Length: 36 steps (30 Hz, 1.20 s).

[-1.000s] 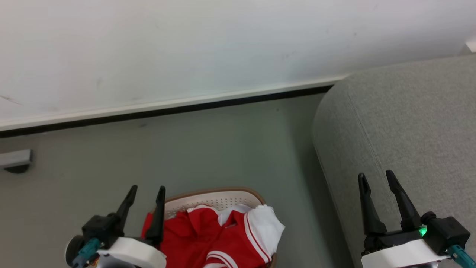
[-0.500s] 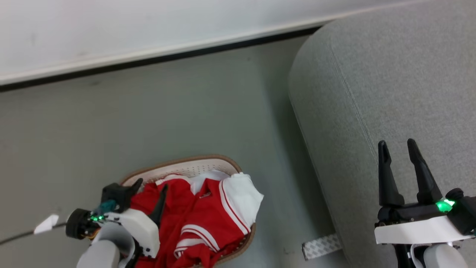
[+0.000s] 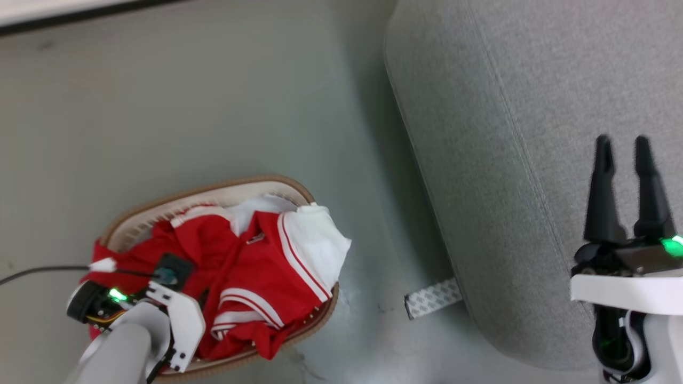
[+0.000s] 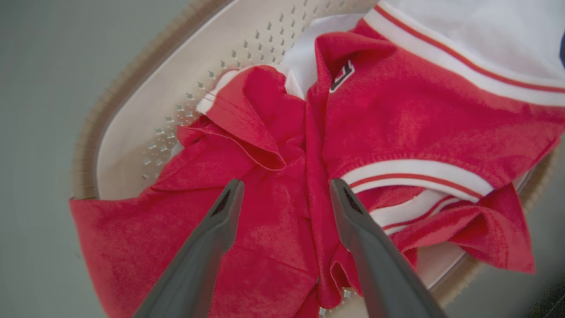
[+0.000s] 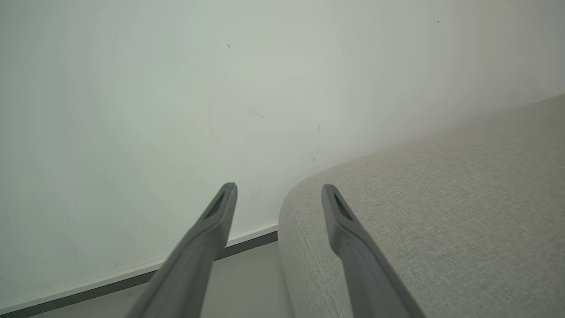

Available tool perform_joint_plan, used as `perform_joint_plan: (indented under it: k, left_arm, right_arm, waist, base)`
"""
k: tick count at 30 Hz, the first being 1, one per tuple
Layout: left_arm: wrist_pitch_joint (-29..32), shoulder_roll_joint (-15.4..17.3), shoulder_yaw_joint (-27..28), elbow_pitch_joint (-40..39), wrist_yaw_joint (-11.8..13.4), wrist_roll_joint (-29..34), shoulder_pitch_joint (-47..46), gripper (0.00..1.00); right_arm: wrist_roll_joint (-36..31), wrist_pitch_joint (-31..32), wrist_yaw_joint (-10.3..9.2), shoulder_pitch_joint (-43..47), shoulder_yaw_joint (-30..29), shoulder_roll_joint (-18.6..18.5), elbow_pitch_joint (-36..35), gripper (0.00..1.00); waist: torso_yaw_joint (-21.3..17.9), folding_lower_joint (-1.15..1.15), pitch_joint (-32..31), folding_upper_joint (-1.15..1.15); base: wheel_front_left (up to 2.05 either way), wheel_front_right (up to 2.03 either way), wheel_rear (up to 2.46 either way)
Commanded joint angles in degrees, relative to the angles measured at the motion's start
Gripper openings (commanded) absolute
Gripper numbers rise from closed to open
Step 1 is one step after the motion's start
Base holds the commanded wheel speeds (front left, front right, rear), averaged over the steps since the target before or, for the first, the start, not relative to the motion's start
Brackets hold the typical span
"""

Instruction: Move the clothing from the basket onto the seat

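The clothing [image 3: 251, 266] is bright red with white panels and thin red-and-white stripes, plus a small dark-edged badge. The basket [image 4: 145, 101] is cream-white, patterned with rows of small holes, under a brown rim. The seat [image 3: 507, 160] is light grey with a fine weave. The floor [image 3: 187, 106] is plain grey-green. A strip [image 3: 432, 297] is white with a fine grey grid. The right gripper [image 3: 622, 141] has black fingers and a green light.
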Motion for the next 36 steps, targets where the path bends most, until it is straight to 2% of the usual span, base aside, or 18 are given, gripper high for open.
perform_joint_plan:
  k: [1,13,15,28,29,31,32,33,36]
  left_arm:
    - [1.0,0.82,-2.27,1.4,0.1,1.11,-1.41,1.0]
    - [8.4,5.28,-21.93,12.25,0.09,4.36,-9.86,1.0]
    - [8.28,6.31,-23.75,13.14,0.09,3.63,-11.35,1.0]
    - [7.87,6.89,-27.97,16.72,0.09,-1.83,-14.4,1.0]
    - [7.84,6.89,-28.29,16.87,0.09,-2.28,-14.58,0.91]
    - [7.39,6.87,-28.88,17.11,0.09,-3.49,-15.0,0.44]
    - [7.09,6.9,-29.15,17.12,0.09,-4.2,-15.17,0.26]
    - [6.76,6.97,-29.47,17.18,0.09,-4.64,-15.28,0.0]
    - [6.28,7.08,-30.76,17.52,0.08,-5.91,-15.49,0.0]
  right_arm:
    - [1.03,0.04,-0.12,-1.03,-0.51,-0.01,-1.07,1.0]
    - [6.48,0.04,-0.12,-2.63,-0.43,0.0,-4.69,1.0]
    - [6.98,0.04,-0.12,-2.71,-0.32,0.0,-4.8,1.0]
    - [9.4,0.04,-0.12,-2.99,0.17,0.0,-5.34,1.0]
    - [9.35,0.04,-0.12,-2.98,0.21,0.0,-5.29,1.0]
    - [9.26,0.04,-0.12,-3.2,0.26,0.0,-5.22,1.0]
    - [9.2,0.04,-0.12,-3.34,0.28,0.0,-5.19,1.0]
    - [9.11,0.04,-0.12,-3.45,0.3,-0.01,-5.13,1.0]
    - [8.76,0.04,-0.12,-3.72,0.27,-0.01,-4.81,1.0]
  waist:
    - [-1.5,-0.01,2.91,0.0]
    - [-4.31,-0.01,8.75,0.0]
    - [-4.81,-0.01,9.53,0.0]
    - [-6.59,-0.01,13.23,0.0]
    - [-6.58,-0.01,13.39,0.0]
    - [-6.52,-0.01,13.68,0.0]
    - [-6.47,-0.01,13.79,0.0]
    - [-6.42,-0.01,13.85,0.0]
    - [-6.21,-0.01,13.72,0.0]
  base:
    - [0.0,0.0,0.0]
    - [0.0,0.0,0.0]
    - [0.0,0.0,0.0]
    - [0.0,0.0,0.0]
    - [0.0,0.0,0.0]
    - [0.0,0.0,0.0]
    - [0.0,0.0,0.0]
    - [0.0,0.0,0.0]
    - [0.0,0.0,0.0]
